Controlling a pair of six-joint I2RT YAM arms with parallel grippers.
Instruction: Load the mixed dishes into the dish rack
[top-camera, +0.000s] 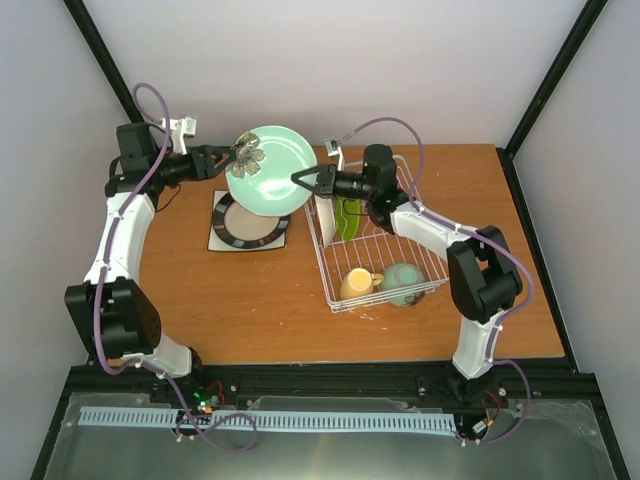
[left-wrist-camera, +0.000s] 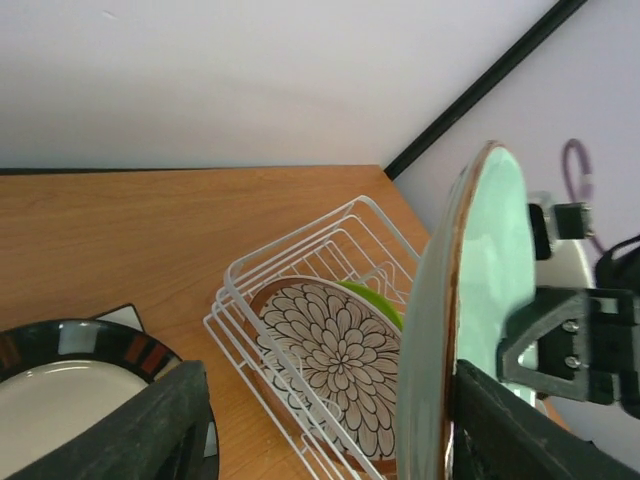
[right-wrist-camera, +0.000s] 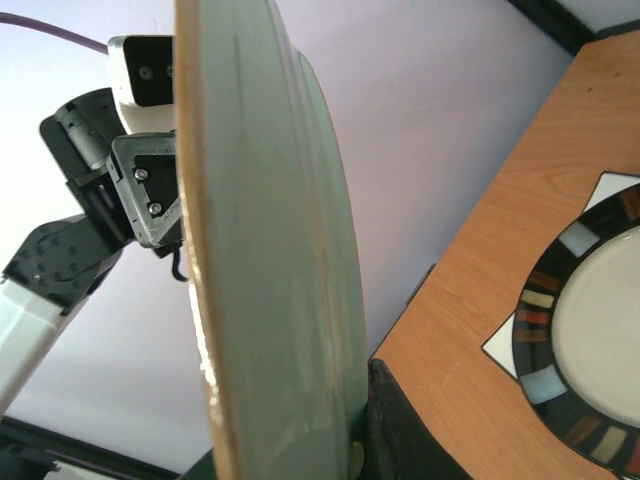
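The pale teal round plate (top-camera: 268, 172) is up in the air, held roughly flat above the wooden counter (top-camera: 250, 310), just left of the white wire dish rack (top-camera: 330, 272). The right pincer (top-camera: 303, 180) is clamped on its right rim. The left pincer (top-camera: 232, 158) is at the opposite rim with its fingers (left-wrist-camera: 150, 430) well apart (the plate's edge sits close to one finger only). In the rack, the white petal-patterned plate (left-wrist-camera: 340, 360) and the lime green plate (top-camera: 350, 215) stand upright at the far end. The yellow mug (top-camera: 358, 283) and mint-green bowl (top-camera: 402, 282) sit side by side at the near end. On the counter, the dark striped-rim plate (top-camera: 250, 220) rests on the square white plate (top-camera: 218, 243).
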